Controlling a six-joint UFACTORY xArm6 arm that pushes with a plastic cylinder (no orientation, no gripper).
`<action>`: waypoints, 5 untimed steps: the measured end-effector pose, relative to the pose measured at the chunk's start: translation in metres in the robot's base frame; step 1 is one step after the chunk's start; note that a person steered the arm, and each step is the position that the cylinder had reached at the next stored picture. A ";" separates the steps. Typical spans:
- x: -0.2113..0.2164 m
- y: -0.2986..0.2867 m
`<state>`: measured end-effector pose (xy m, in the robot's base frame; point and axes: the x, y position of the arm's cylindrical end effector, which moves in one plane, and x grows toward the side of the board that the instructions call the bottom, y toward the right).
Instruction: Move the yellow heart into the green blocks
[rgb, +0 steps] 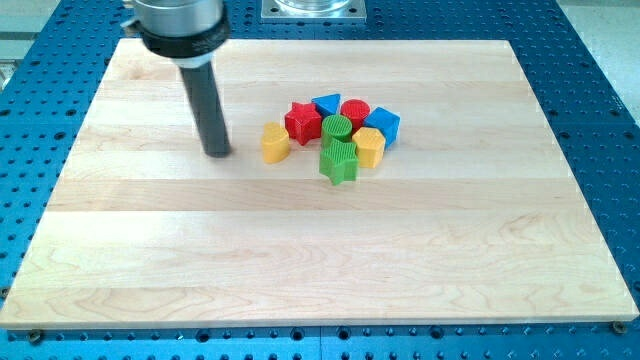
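The pincerless rod's tip (218, 153) stands left of centre beside the yellow heart (275, 143), apparently lined up for a rightward push toward the green blocks (338, 150).

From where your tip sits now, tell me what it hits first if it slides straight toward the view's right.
My tip would probably meet the yellow heart first; it lies apart from the tip, just to its right. Behind it sit the green cylinder and green star. Depth is hard to judge, so a glancing contact is possible.
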<state>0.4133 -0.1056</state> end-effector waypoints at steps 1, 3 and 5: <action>-0.008 0.038; -0.005 0.064; 0.063 0.081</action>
<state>0.4759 -0.0246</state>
